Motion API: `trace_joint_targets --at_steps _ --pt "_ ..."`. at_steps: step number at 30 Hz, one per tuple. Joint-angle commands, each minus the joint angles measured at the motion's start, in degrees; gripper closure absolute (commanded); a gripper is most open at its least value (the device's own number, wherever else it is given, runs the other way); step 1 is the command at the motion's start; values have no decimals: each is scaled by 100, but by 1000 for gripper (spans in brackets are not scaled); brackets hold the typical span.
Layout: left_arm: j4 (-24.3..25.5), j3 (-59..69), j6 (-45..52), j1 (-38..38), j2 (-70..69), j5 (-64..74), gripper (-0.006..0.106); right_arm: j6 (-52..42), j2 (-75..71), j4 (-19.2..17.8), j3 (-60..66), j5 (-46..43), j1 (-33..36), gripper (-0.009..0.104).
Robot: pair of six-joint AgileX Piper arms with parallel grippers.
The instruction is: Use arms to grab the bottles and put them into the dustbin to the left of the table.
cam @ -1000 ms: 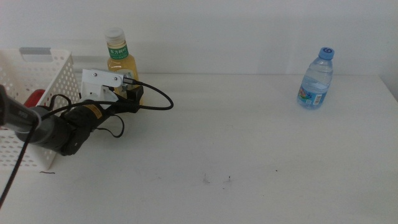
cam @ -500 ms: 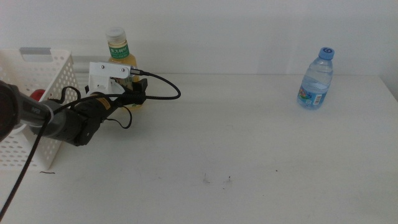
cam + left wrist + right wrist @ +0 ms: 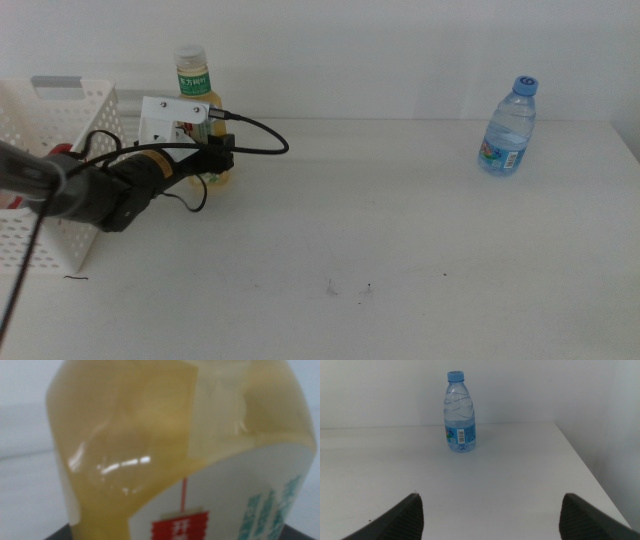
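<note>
The yellow tea bottle (image 3: 193, 92) stands at the back left of the table (image 3: 400, 230), right beside the white dustbin (image 3: 70, 115). My left gripper (image 3: 217, 160) has come in from the left and sits at the bottle's lower body. In the left wrist view the tea bottle (image 3: 150, 440) fills most of the picture. Something red (image 3: 62, 153) shows inside the dustbin. The clear water bottle (image 3: 508, 125) with a blue cap stands upright at the back right. In the right wrist view my right gripper (image 3: 491, 500) is open, well short of the water bottle (image 3: 459, 412).
A black cable (image 3: 255, 150) loops from the left arm's wrist past the tea bottle. The table's right edge (image 3: 585, 470) runs close to the water bottle. A few dark specks (image 3: 330, 290) mark the tabletop in front.
My left arm has reached forward and its gripper has gone from in front of the tea bottle to around its lower body. The bottle has shifted slightly to the right.
</note>
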Motion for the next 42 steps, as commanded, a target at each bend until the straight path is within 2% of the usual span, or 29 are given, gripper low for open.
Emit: trace_joint_targets --at_steps 1,5,8,11,22,24,28,29,30,35,42 --pt "159 384 -108 -20 -774 -105 101 -54 -20 -32 24 -57 -45 18" --pt "172 1035 -320 -166 -2146 985 102 -54 -20 -32 24 -57 -45 18" --pt "231 1094 -320 -397 -3054 2424 102 -54 -20 -32 24 -57 -45 18" --pt "246 1094 -363 -594 -3806 3284 102 -54 -20 -32 24 -57 -45 18" --pt "-205 762 -337 -636 -4948 4929 102 -54 -20 -32 24 -57 -45 18" --pt "-905 439 170 -535 -4992 5678 102 -54 -20 -32 24 -57 -45 18" --pt "-3231 -690 3213 232 -4791 7510 102 -54 -20 -32 24 -57 -45 18" --pt "-3734 -997 3774 459 -4685 7911 102 -54 -20 -32 24 -57 -45 18" --pt "-4030 -1284 4087 629 -4586 8208 102 -54 -20 -32 24 -57 -45 18" --pt "-4152 -2509 4246 1555 -3796 9608 102 -54 -20 -32 24 -57 -45 18" --pt "-4093 -3671 4375 2234 -2537 10740 102 -54 -20 -32 24 -57 -45 18"
